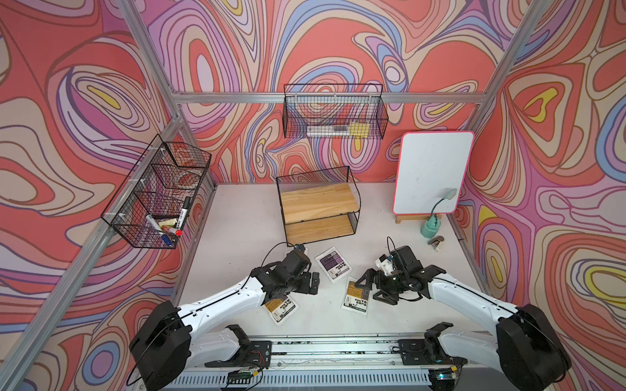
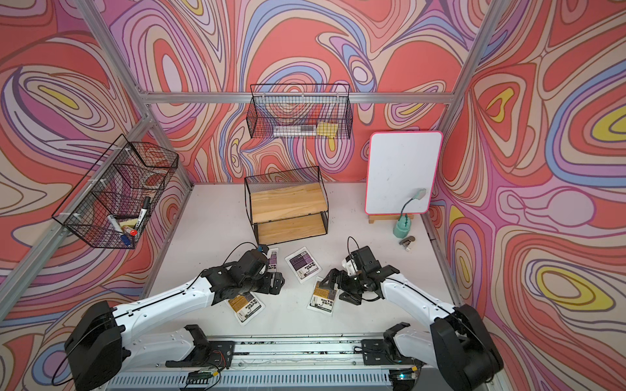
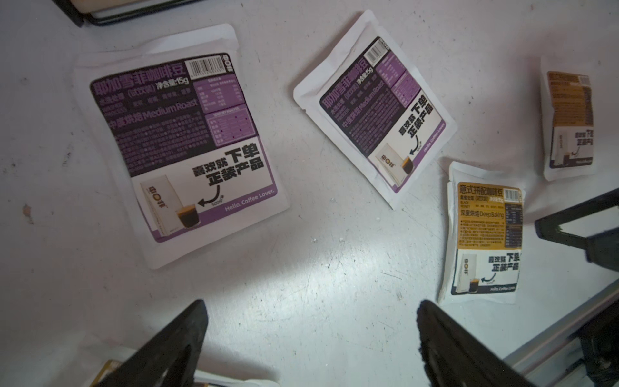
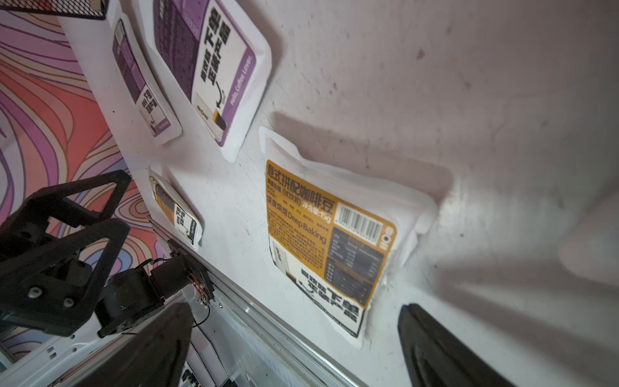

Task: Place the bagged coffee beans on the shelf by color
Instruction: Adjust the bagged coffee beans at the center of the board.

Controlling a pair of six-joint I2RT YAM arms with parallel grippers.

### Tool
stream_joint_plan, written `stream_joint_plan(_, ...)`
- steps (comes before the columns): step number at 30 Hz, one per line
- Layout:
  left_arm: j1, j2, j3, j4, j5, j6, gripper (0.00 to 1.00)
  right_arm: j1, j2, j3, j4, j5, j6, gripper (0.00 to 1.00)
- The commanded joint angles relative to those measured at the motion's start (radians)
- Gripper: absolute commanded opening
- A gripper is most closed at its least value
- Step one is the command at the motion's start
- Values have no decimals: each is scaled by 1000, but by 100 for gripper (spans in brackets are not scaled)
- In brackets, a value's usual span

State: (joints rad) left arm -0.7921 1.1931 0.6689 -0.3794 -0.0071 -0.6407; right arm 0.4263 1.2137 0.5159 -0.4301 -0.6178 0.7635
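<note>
Coffee bean pouches [image 1: 333, 265], flat white ones with orange-brown or purple labels, all lie on the white counter [image 1: 237, 220] in front of the two-tier wooden shelf [image 1: 316, 203], whose boards are both bare. One orange-brown pouch [image 1: 355, 298] sits just beside the right pincer [image 4: 296, 310], long axis pointing roughly shelfward. That pincer gapes wide and empty, and so does the left pincer [image 3: 311, 306]. Right arm's nearer, I'd say.

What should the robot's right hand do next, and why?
Probably lower the right gripper onto the orange pouch beneath it and close on it. Its jaws stand open above that pouch, which lies flat on the table, and both boards of the shelf are bare, so no pouch is sorted yet.
</note>
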Motion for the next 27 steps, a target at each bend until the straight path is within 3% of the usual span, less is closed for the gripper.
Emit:
stream_joint_plan(1,-10,-8,5,-13,-8,-14,99,27,52,23,97,-8,22,98)
stream_joint_plan(14,-20,-24,-20,-29,-17,-37,99,129,351,278,251,-1,44,98)
stream_joint_plan(19,-28,-10,-6,-47,-31,-39,99,129,261,284,158,61,16,98)
stream_joint_plan(27,-82,96,51,-57,-83,-12,99,129,41,111,66,102,81,98)
